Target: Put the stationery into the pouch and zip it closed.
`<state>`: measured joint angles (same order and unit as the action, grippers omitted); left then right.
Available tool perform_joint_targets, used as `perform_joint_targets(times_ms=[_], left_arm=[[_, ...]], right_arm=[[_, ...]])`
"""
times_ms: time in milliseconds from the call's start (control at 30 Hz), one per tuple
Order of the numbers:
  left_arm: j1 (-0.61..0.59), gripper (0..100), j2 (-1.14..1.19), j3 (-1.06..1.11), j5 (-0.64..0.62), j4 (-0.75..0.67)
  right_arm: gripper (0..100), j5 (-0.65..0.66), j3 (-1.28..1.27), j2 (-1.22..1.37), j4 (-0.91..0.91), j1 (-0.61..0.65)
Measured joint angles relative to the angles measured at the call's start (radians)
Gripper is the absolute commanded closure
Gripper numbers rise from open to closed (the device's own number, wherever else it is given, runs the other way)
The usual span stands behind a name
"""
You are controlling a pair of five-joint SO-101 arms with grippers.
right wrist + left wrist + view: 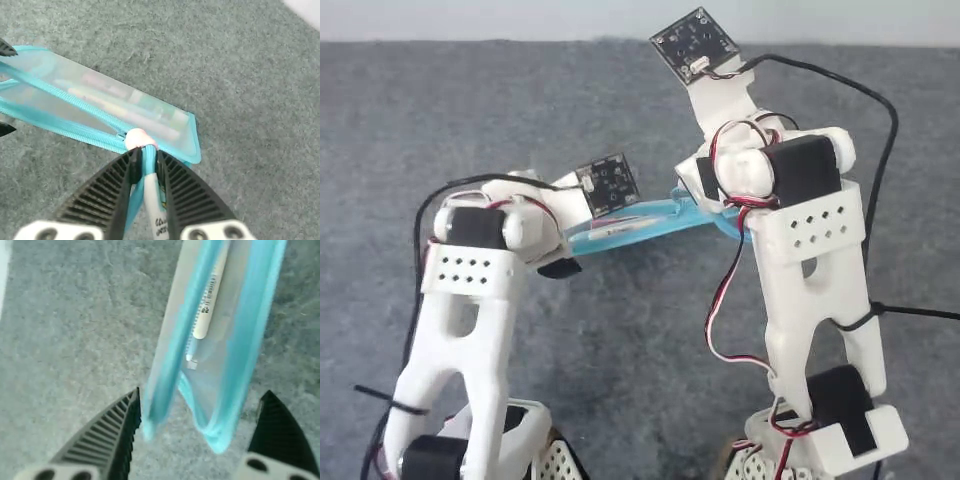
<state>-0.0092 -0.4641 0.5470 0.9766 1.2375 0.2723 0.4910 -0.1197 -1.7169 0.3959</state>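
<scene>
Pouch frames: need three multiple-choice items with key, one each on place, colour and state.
1. Where is the tip of the white pen held in the right end effector?
A. at the zipper line of the pouch
B. lying loose, away from the pouch
C. in the other arm's grip

2. The pouch's trim is:
A. red
B. turquoise
C. black

3. The left end effector is:
A. shut on a pen
B. shut on the pouch
C. open, one finger on either side of the pouch's end

Key:
1 A: the right wrist view shows the tip at the zipper.
2 B: turquoise edging runs round the clear plastic.
3 C: there is a wide gap between the fingers, with the pouch end in it.
</scene>
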Motion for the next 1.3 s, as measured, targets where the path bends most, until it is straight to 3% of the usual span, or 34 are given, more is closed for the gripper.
perform_joint_targets(times_ms=[167,400,600,767,1033,1300], left_arm=[[0.002,68,0.026,0.071,0.011,-0.087],[0.011,86,0.026,0.087,0.014,-0.115],[0.012,99,0.026,0.221,0.014,-0.25],[0.025,99,0.026,0.25,0.0,-0.298],[0.146,99,0.026,0.25,-0.288,-0.296],[0.305,99,0.026,0.196,-0.565,-0.173]], right_arm=[[99.3,0.0,0.0,0.0,0.0,0.0],[99.3,0.0,0.0,0.0,0.0,0.0],[99.3,0.0,0.0,0.0,0.0,0.0],[99.3,0.0,0.0,0.0,0.0,0.0],[99.3,0.017,0.0,0.0,-0.034,-0.002],[99.3,0.025,-0.1,-0.003,-0.035,-0.009]])
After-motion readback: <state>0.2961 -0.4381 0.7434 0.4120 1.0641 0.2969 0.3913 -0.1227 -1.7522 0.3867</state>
